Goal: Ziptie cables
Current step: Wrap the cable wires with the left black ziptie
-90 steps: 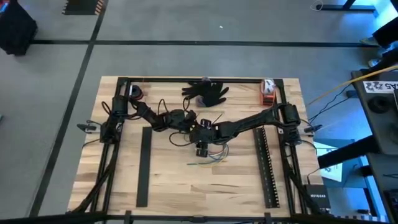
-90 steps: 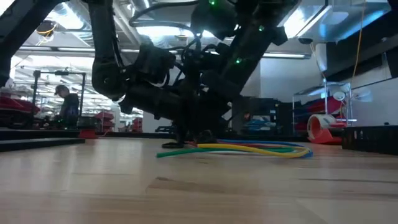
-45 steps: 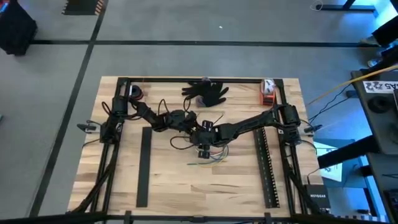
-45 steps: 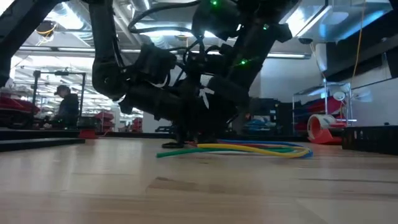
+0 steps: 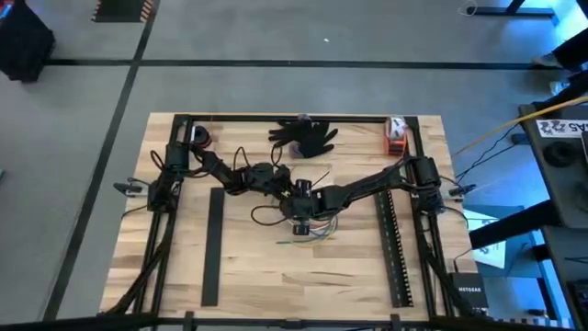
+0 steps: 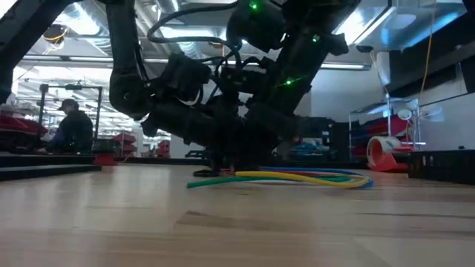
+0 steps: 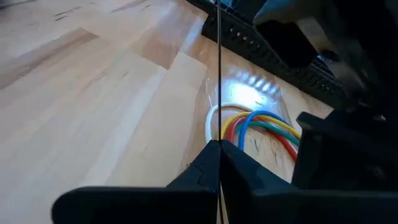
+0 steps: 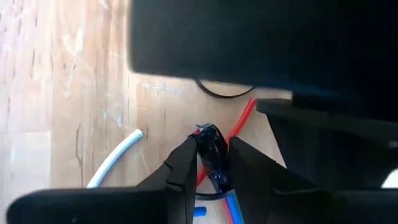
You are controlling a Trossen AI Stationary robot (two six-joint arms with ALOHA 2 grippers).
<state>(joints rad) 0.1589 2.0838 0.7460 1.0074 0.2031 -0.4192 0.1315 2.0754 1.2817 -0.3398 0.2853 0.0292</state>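
from above, both arms meet over the middle of the wooden table (image 5: 248,276), the left gripper (image 5: 276,182) reaching in from the left side and the right gripper (image 5: 301,210) coming in from the right, the two nearly touching. just below them lie the cables (image 5: 310,234), a loose coloured bunch on the wood. a black glove (image 5: 305,134) sits near the far edge, a black flat bar (image 5: 213,244) lies on the left and a slotted bar (image 5: 393,244) on the right. down at table height, the cables (image 6: 297,178) run flat along the wood, yellow on top with green and blue beside it, and both dark arms crowd down over their left end; a person (image 6: 68,127) sits far back in the room. on the left wrist camera, the left gripper (image 7: 219,163) has its fingers pressed together on a thin dark strand running straight away from it, with the cables (image 7: 258,124) fanned red, yellow, blue and green just ahead, and a white one curving beside them. on the right wrist camera, the right gripper (image 8: 210,158) is pinched onto a small dark piece sitting on the cables (image 8: 236,134), a red one trailing off ahead and a white cable (image 8: 115,158) lying off to the side.
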